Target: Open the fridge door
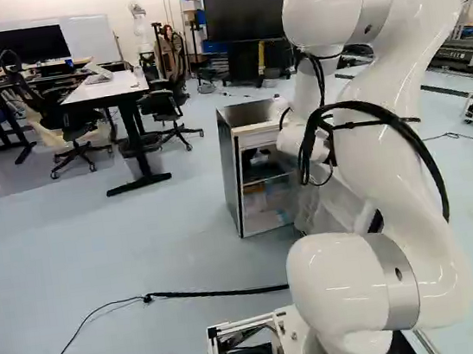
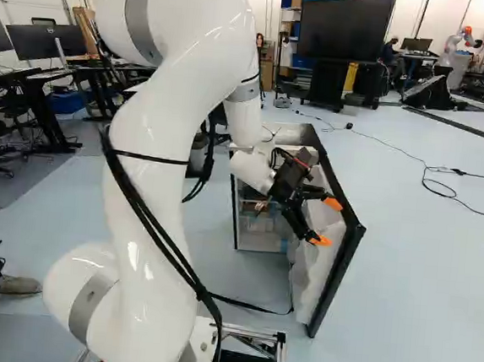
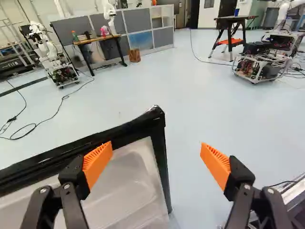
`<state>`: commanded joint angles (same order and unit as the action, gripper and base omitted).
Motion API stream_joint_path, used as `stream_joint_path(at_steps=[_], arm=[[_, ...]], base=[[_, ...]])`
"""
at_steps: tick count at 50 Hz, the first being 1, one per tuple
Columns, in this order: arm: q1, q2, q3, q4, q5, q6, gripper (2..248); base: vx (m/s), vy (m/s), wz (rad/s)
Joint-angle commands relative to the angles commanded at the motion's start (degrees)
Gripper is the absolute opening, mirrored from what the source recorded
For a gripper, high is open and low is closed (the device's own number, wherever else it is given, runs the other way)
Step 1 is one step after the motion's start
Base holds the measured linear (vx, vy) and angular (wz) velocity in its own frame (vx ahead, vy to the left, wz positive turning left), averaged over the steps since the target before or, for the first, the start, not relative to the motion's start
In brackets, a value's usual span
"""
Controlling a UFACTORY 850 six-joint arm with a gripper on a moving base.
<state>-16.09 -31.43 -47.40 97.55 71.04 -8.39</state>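
1. Ahead of the base, a small box-shaped fridge with a grey side (image 1: 231,178) is set on the pale blue floor (image 1: 139,233), and its shelved interior (image 1: 266,192) is exposed.
2. Its door, with a glossy black frame and a moulded white liner (image 2: 308,280), is swung wide open and is seen right of the middle in the right base view.
3. The glossy white arm (image 2: 157,131) is extended toward the door, and the black fingers with orange pads (image 2: 321,240) are placed by the liner's side.
4. In the wrist view the fingers (image 3: 98,164) are spread wide open, with nothing gripped; the door's upper corner is seen ahead, between their lines. One finger is overlapped with the door in that view, but whether it is touched cannot be told; the other is seen against bare floor.
5. Farther off, a white-topped table with black legs (image 1: 103,89) is flanked by black office chairs (image 1: 72,120), and a large black screen (image 2: 344,26) is raised behind the fridge.
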Motion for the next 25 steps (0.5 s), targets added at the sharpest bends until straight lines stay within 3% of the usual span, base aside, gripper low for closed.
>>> stream_joint_path(at_steps=[17, 25], arm=[[-3.6, -3.2, -6.1, 0.0, 0.0, 0.0, 247], [-4.2, -3.7, -7.0, 0.0, 0.0, 0.0, 247]], base=[[0.0, 0.0, 0.0], [0.0, 0.0, 0.0]])
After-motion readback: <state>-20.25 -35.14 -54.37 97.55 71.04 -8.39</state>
